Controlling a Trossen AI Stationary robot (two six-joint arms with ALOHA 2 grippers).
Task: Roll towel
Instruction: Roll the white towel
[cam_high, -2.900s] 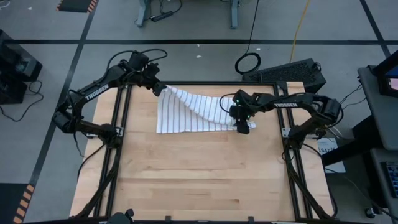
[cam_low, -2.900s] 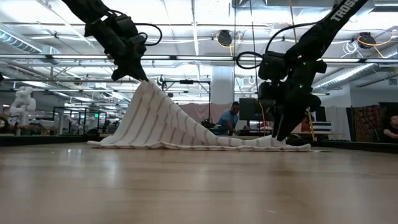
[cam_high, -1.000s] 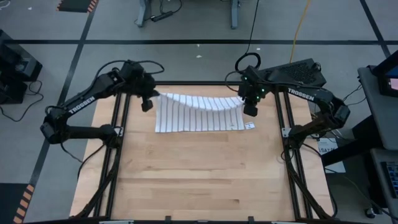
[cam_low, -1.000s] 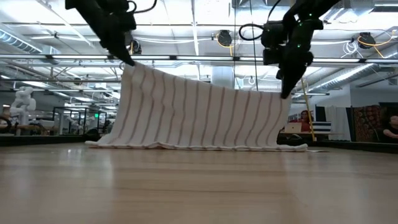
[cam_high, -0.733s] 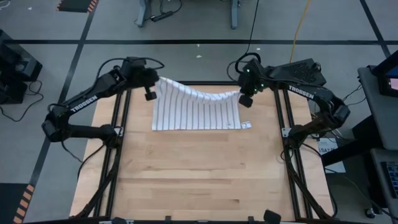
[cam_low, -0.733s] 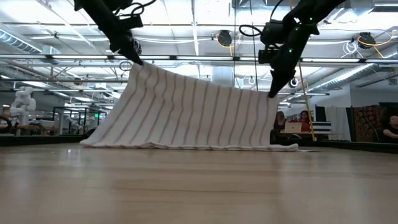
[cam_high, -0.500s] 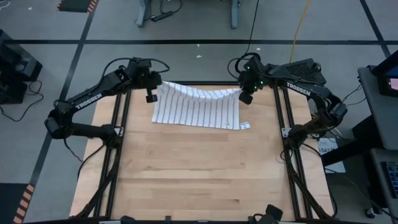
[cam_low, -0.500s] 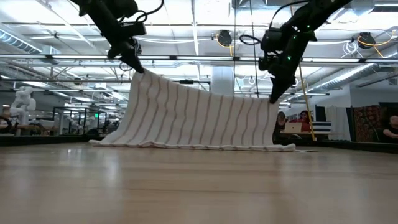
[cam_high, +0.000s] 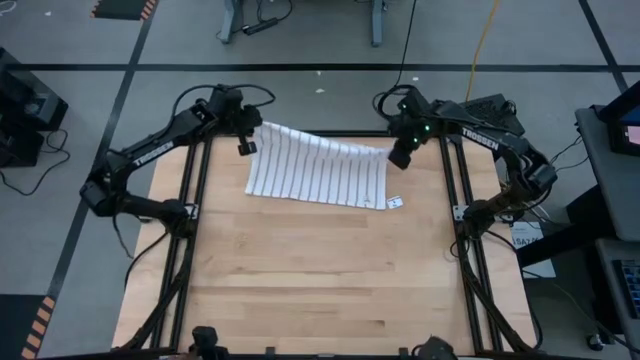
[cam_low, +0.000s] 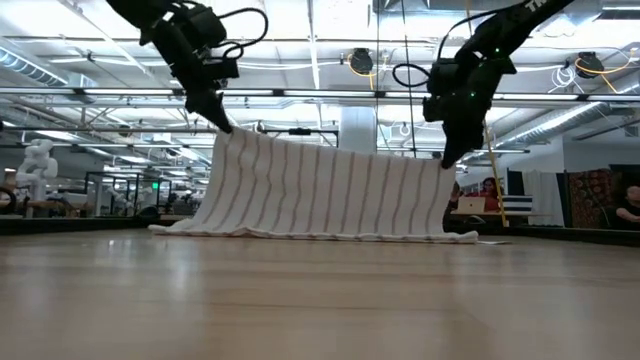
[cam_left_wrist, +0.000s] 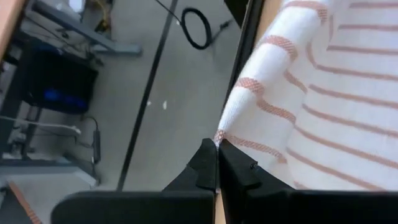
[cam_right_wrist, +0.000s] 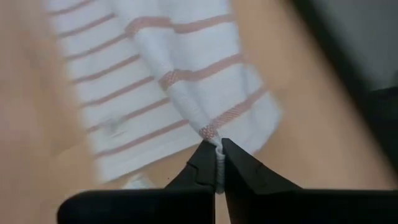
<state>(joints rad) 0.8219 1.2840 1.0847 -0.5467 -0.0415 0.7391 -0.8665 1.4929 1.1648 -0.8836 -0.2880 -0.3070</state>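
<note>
Wooden bench: at its far edge, both claws, left and right, pinch the towel's top corners, lifting it.

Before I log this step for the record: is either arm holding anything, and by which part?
Both are. The left gripper and the right gripper each pinch one top corner of the towel, jaws shut; its lower edge rests on the table.

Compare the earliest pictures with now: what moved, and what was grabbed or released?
The right gripper raised its corner of the thin white dark-striped cloth towel off the wooden table and carried it toward the far edge; the towel now hangs as a sheet between both grippers. Nothing was released. The left gripper still pinches its corner, and the lower edge still rests on the table.
</note>
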